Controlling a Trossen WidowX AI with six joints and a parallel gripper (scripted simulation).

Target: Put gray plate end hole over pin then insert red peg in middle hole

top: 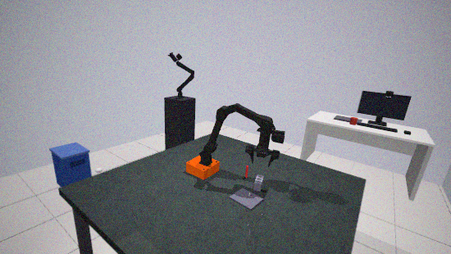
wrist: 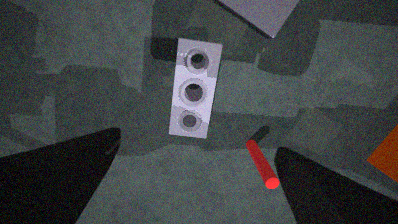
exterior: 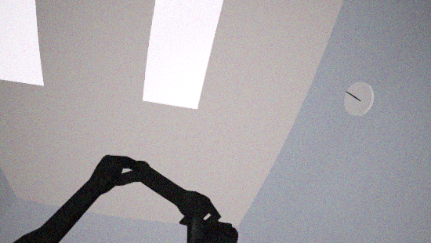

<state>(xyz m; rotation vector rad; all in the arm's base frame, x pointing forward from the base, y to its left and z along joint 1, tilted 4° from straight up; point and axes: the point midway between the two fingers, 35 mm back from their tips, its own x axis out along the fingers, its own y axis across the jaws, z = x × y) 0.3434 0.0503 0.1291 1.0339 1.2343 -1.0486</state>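
Note:
The gray plate (top: 258, 183) (wrist: 212, 82) shows three holes in a row in the wrist view. In the top view it looks raised above the table; what bears it is unclear. The flat gray base (top: 246, 200) (wrist: 267, 15) lies apart from it, only a corner showing in the wrist view. A small pale upright mark on the base may be its pin. The red peg (top: 247, 172) (wrist: 261, 162) stands upright, beside the right fingertip in the wrist view. My gripper (top: 261, 164) (wrist: 199, 145) is open and empty, pointing down above the plate and peg.
The orange block (top: 202, 169) (wrist: 387, 159) under the arm's foot is on the dark table (top: 164, 209). A blue bin (top: 73, 165), a black pedestal (top: 179, 123) with another arm and a white desk (top: 369, 133) stand beyond. The exterior view shows only arm, ceiling and walls.

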